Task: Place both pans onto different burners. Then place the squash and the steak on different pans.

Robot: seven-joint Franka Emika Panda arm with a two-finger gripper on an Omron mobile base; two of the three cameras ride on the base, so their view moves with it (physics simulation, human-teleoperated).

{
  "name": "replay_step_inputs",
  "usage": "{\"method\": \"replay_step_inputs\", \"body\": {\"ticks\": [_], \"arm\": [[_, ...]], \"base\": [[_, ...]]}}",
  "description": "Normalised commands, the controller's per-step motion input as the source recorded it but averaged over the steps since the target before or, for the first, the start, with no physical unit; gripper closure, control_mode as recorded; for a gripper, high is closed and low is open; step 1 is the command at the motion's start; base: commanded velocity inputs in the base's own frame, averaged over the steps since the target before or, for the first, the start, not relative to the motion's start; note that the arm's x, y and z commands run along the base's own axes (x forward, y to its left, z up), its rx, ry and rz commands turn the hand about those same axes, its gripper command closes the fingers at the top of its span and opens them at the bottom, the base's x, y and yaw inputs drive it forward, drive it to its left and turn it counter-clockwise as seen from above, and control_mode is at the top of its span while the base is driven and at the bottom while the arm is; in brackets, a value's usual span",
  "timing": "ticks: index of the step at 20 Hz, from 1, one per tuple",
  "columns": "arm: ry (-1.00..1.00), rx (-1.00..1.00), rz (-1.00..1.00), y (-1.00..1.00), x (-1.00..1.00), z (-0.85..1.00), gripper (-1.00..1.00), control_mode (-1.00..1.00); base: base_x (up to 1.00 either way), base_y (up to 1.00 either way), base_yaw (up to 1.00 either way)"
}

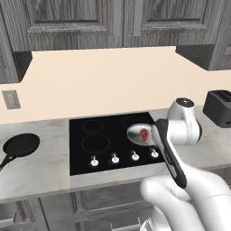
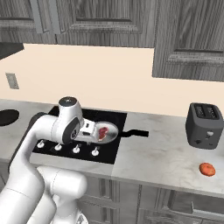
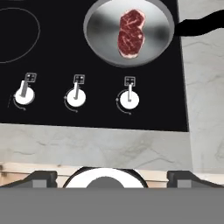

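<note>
Steak [image 3: 131,33] seated in silver pan [image 3: 103,33] on cooktop [image 3: 52,118].
Gripper [image 3: 112,177] is held fully open and empty, on the near side of the pan, well apart.

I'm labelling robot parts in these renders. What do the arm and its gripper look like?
The arm is glossy white with rounded, bulbous links, dark grey bands at the joints and a grey cap on one joint. The gripper has two small, dark, blocky finger tips. No cables or markings are visible.
</note>
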Motion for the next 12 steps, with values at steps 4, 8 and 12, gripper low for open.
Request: {"method": "replay_step_inputs", "body": {"ticks": [4, 8, 12], "arm": [[0.00, 0.00, 0.00, 0.01, -0.46, 0.00, -1.00, -1.00], [0.00, 0.00, 0.00, 0.05, -0.31, 0.00, -1.00, -1.00], [0.00, 0.00, 0.00, 0.02, -0.04, 0.00, -1.00, 1.00]], "base": [[0.00, 0.00, 0.00], [0.00, 0.00, 0.00], [-0.13, 0.17, 0.00]]}}
